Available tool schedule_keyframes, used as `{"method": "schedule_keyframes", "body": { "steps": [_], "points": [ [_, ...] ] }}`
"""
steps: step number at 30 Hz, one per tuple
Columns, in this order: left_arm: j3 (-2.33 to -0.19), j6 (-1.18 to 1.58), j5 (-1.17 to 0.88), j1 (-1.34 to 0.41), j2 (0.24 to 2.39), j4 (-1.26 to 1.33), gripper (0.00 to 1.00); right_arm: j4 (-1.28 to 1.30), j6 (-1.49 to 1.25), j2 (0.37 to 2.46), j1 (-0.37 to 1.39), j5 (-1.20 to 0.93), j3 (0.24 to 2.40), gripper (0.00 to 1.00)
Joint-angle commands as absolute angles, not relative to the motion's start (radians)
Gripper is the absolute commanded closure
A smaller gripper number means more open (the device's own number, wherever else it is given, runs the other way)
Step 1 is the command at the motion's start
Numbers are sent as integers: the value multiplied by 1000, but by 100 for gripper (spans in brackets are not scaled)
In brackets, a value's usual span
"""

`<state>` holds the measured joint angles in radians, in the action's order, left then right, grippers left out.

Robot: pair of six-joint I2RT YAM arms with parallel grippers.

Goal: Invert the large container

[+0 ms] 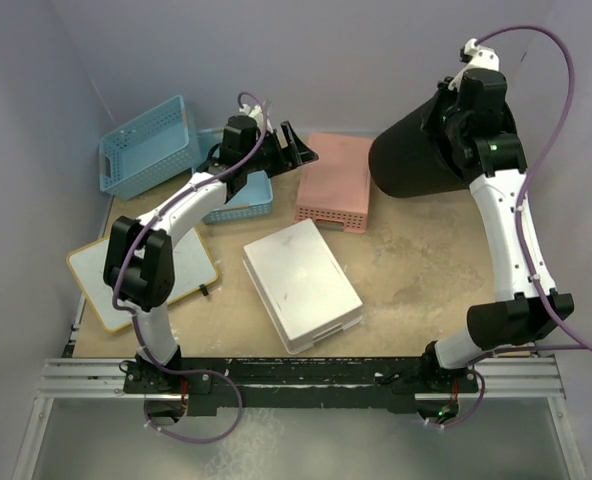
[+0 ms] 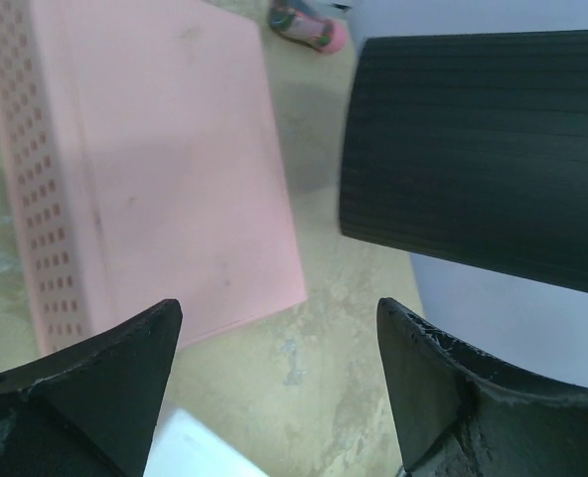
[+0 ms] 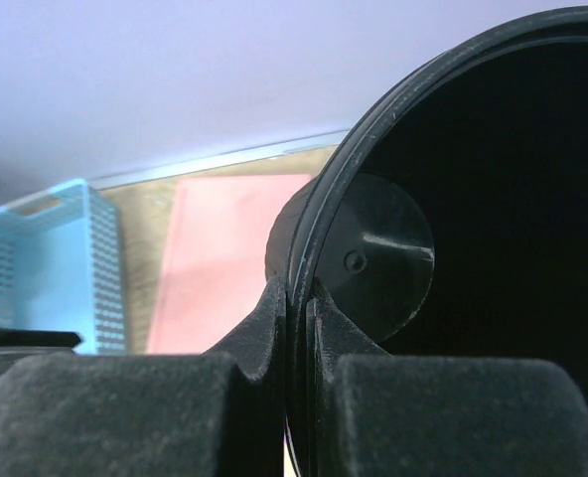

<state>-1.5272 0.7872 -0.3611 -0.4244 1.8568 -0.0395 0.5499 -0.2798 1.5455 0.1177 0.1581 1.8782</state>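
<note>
Observer: Nearest the lens, your right gripper (image 3: 296, 333) is clenched on the rim of the large black container (image 3: 532, 199). One of its fingers (image 3: 125, 417) sits outside the wall and the other inside, with the rim pinched between them.

Operator: Attitude of the container?

Observer: It is on its side at the far right of the table (image 1: 416, 270). The closed base faces mid-table and the mouth faces your right wrist. The outer wall is ribbed. Whether it touches the table, I cannot tell.

Operator: Left tool?

Observer: Your left gripper (image 2: 277, 323) is spread wide, with nothing between the jaws and touching nothing. It points toward the container's ribbed side. The upturned pink basket (image 2: 145, 169) lies just to the left in its view.

Operator: Surface and room?

Observer: The table is tan. You have two blue perforated baskets (image 1: 148, 145) at far left, one partly under the left arm. A white rectangular basket (image 1: 301, 285) lies bottom up mid-table. A white board with a yellowish edge (image 1: 181, 265) is at near left. Pale lilac walls (image 1: 276, 50) stand behind and at both sides. An aluminium rail (image 1: 296, 372) carries both arm bases.
</note>
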Motion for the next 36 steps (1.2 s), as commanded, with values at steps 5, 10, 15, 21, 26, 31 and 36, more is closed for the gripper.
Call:
{"method": "schedule_keyframes", "body": {
  "steps": [5,10,15,21,26,31,36],
  "points": [
    [-1540,902,-484,-415,1872,136,23,215,-503,1476,122,-83,1766,100],
    [-1510,949,-498,-369,1855,194,23,81,-633,1497,121,-231,1719,100],
    [-1493,937,-501,-347,1844,181,23,-24,-719,1496,121,-272,1675,100],
    [-1459,1027,-549,-346,1879,322,23,-33,-733,1475,120,-261,1621,100],
    [-1456,1136,-601,-350,1918,477,23,-79,-801,1411,93,-247,1471,100],
    [-1480,1157,-624,-360,1933,512,23,-102,-871,1342,36,-249,1323,100],
    [-1506,1154,-632,-369,1946,511,23,-71,-870,1275,-20,-281,1186,100]
  ]
}}
